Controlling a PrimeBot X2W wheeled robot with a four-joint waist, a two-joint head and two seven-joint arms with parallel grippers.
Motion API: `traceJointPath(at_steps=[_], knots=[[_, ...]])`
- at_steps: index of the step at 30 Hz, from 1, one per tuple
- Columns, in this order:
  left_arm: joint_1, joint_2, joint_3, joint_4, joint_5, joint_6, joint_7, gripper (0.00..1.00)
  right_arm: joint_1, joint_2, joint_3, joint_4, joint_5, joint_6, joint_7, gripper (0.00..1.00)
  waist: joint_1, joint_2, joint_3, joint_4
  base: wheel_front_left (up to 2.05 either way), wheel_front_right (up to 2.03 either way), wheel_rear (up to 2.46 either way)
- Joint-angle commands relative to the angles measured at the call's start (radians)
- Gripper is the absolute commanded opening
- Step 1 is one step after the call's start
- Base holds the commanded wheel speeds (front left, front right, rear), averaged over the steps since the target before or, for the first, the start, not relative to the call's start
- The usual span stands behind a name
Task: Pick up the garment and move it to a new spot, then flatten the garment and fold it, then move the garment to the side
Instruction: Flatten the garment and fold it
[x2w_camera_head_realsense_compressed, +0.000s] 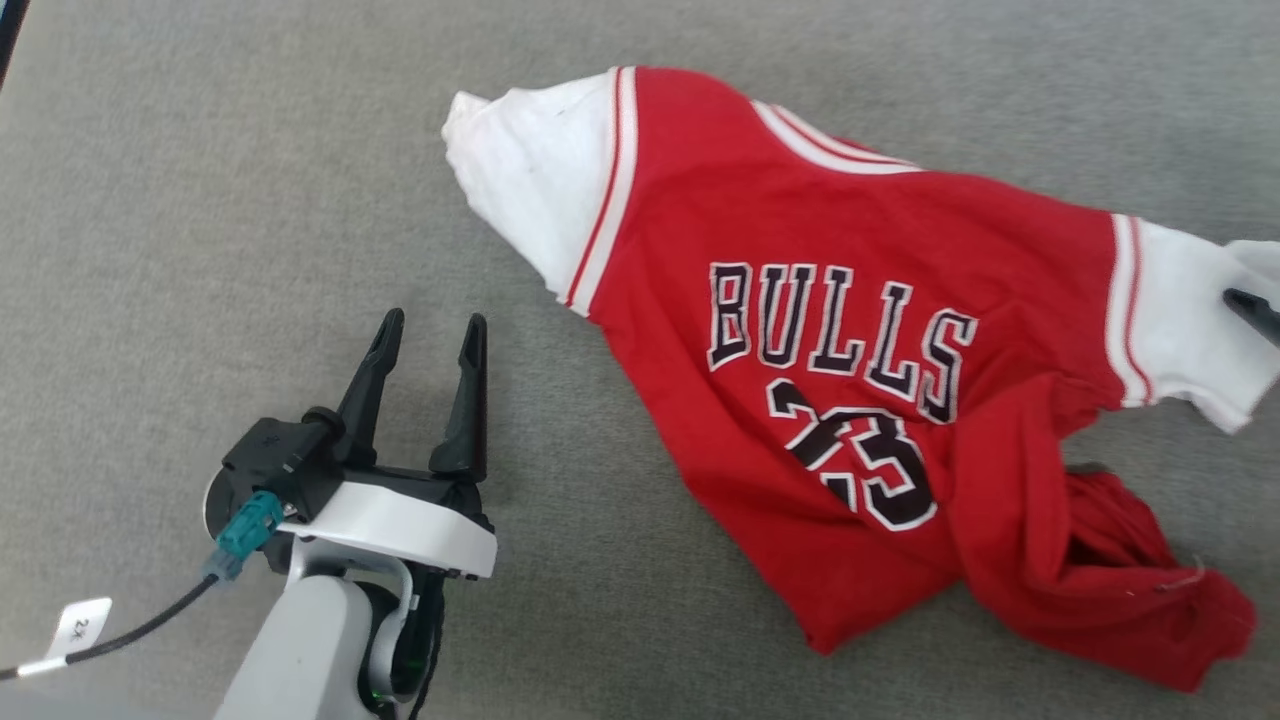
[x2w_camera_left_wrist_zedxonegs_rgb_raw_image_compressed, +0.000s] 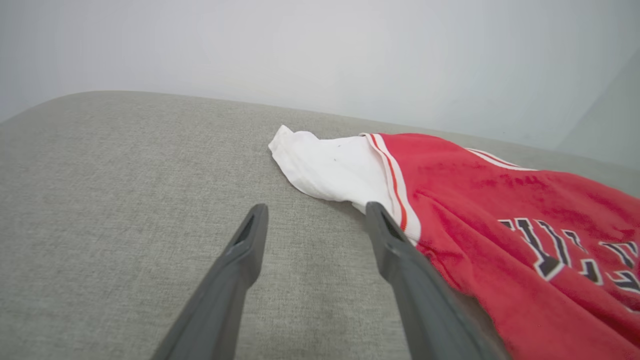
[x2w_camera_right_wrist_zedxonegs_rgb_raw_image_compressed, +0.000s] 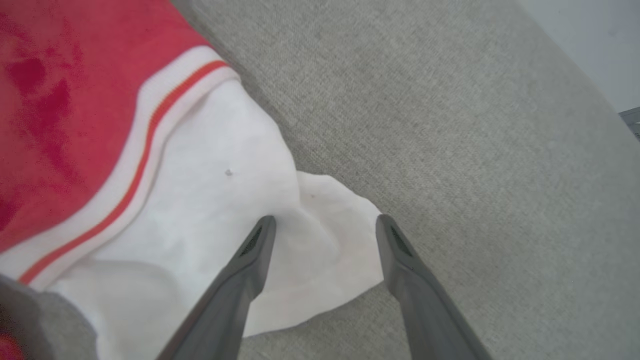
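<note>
The garment (x2w_camera_head_realsense_compressed: 830, 330) is a red jersey with white sleeves, black "BULLS" lettering and a number, lying face up and skewed on the grey fabric surface; its lower hem is bunched at the lower right. My left gripper (x2w_camera_head_realsense_compressed: 432, 328) hangs open above the bare surface, to the left of the jersey's left sleeve (x2w_camera_left_wrist_zedxonegs_rgb_raw_image_compressed: 330, 167), touching nothing. My right gripper (x2w_camera_right_wrist_zedxonegs_rgb_raw_image_compressed: 324, 220) is open above the tip of the right white sleeve (x2w_camera_right_wrist_zedxonegs_rgb_raw_image_compressed: 210, 200), with cloth lying under and between its fingers. One right fingertip (x2w_camera_head_realsense_compressed: 1250, 303) pokes in at the far right edge of the head view.
The grey fabric surface (x2w_camera_head_realsense_compressed: 200, 200) stretches wide to the left and front of the jersey. A pale wall (x2w_camera_left_wrist_zedxonegs_rgb_raw_image_compressed: 320, 50) rises beyond its far edge. A cable with a white tag (x2w_camera_head_realsense_compressed: 80, 630) trails from my left wrist.
</note>
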Motion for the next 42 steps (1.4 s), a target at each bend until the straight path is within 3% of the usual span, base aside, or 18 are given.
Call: traceJointPath(at_steps=[1, 4, 9, 10, 11, 12, 13, 17, 20, 27, 34, 42], knots=[[0.017, -0.023, 0.022, -0.017, 0.029, -0.017, -0.005, 1.00, -0.032, -0.006, 0.037, 0.023, 0.014, 0.000, -0.008, 1.00, 0.0000, 0.0000, 0.028, 0.028, 0.00, 0.00, 0.00], [0.034, -0.062, 0.062, -0.029, 0.076, -0.049, -0.005, 1.00, -0.083, -0.004, 0.119, 0.068, 0.044, 0.000, -0.018, 1.00, 0.0000, 0.0000, 0.051, 0.042, 0.00, 0.00, 0.00], [0.024, -0.080, 0.086, -0.023, 0.108, -0.083, -0.005, 1.00, -0.117, 0.015, 0.203, 0.101, 0.069, 0.000, -0.022, 1.00, 0.0000, 0.0000, 0.066, 0.043, 0.00, 0.00, 0.00], [0.014, -0.082, 0.089, -0.022, 0.115, -0.093, -0.005, 1.00, -0.123, 0.018, 0.225, 0.106, 0.079, 0.000, -0.013, 0.87, 0.0000, 0.0000, 0.069, 0.041, 0.00, 0.00, 0.00], [0.003, -0.076, 0.089, -0.017, 0.126, -0.102, -0.005, 1.00, -0.130, 0.020, 0.250, 0.106, 0.087, 0.000, 0.000, 0.38, 0.0000, 0.0000, 0.071, 0.038, 0.00, 0.00, 0.00], [-0.011, -0.066, 0.088, -0.013, 0.139, -0.109, -0.005, 1.00, -0.138, 0.020, 0.268, 0.107, 0.096, 0.000, 0.003, 0.13, 0.0000, 0.0000, 0.072, 0.035, 0.00, 0.00, 0.00], [-0.029, -0.058, 0.084, -0.011, 0.144, -0.117, -0.005, 1.00, -0.148, 0.019, 0.282, 0.109, 0.108, 0.000, 0.001, 0.00, 0.0000, 0.0000, 0.074, 0.031, 0.00, 0.00, 0.00], [-0.143, 0.015, 0.041, 0.009, 0.179, -0.142, 0.014, 1.00, -0.194, 0.012, 0.327, 0.111, 0.140, -0.003, -0.007, 0.00, 0.0000, 0.0000, 0.082, 0.008, 0.00, 0.00, 0.00], [-0.271, 0.093, -0.017, 0.021, 0.175, -0.153, 0.097, 1.00, -0.233, 0.014, 0.349, 0.109, 0.155, -0.003, -0.019, 0.00, 0.0000, 0.0000, 0.094, -0.017, 0.00, 0.00, 0.00], [-0.617, 0.294, -0.304, 0.082, -0.098, -0.153, 0.412, 1.00, -0.311, 0.056, 0.381, 0.100, 0.143, -0.004, -0.071, 0.00, 0.0000, 0.0000, 0.146, -0.088, 0.00, 0.00, 0.00], [-0.856, 0.389, -0.486, 0.230, -0.342, -0.153, 0.694, 1.00, -0.329, 0.101, 0.415, 0.079, 0.105, -0.004, -0.096, 0.00, 0.0000, 0.0000, 0.185, -0.146, 0.00, 0.00, 0.00], [-0.949, 0.440, -0.597, 0.363, -0.467, -0.153, 0.858, 1.00, -0.339, 0.121, 0.427, 0.067, 0.087, -0.004, -0.105, 0.00, 0.0000, 0.0000, 0.198, -0.173, 0.00, 0.00, 0.00]])
